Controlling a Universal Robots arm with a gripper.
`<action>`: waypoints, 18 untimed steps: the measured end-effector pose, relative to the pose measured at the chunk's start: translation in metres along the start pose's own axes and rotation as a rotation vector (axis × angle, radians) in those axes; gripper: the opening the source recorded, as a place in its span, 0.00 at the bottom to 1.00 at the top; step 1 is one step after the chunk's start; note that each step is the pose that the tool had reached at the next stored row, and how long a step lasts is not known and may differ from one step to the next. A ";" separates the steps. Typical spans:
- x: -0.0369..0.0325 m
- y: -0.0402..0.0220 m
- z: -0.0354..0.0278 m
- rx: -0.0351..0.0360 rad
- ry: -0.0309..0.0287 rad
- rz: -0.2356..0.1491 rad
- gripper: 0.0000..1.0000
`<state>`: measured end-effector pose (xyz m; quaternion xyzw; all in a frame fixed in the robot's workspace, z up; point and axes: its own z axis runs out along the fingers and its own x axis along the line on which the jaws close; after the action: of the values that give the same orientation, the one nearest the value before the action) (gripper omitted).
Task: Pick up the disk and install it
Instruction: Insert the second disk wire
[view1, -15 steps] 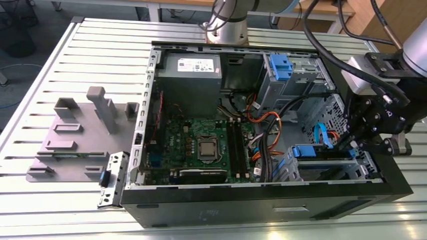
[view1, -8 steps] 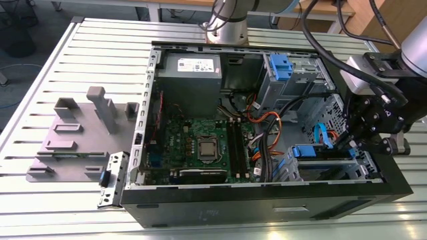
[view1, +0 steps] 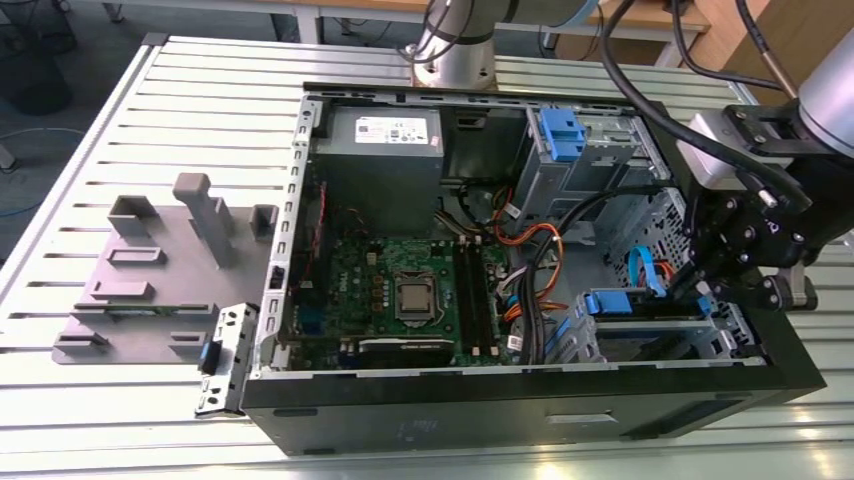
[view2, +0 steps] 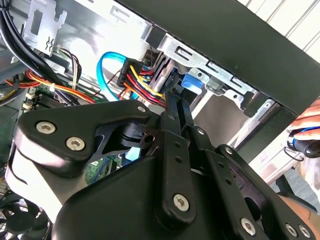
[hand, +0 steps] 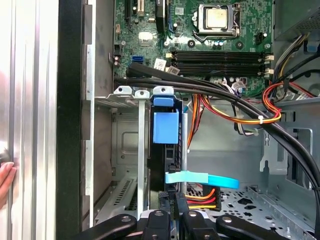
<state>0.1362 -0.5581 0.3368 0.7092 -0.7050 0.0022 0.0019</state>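
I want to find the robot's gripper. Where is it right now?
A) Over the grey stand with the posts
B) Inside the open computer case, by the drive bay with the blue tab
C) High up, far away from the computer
B: in the exterior view the gripper reaches down into the open computer case at the drive bay with the blue tab, while the grey stand sits apart outside the case.

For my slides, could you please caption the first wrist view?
Gripper reaching at the blue-railed disk seated in the computer case's drive bay.
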 end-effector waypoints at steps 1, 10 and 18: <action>-0.0002 0.0001 0.0000 0.0000 0.0000 0.000 0.16; -0.0015 0.0016 0.0020 0.0000 -0.0007 0.000 0.16; -0.0015 0.0016 0.0028 0.0000 -0.0009 0.000 0.16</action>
<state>0.1347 -0.5566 0.3341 0.7092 -0.7050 0.0019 0.0016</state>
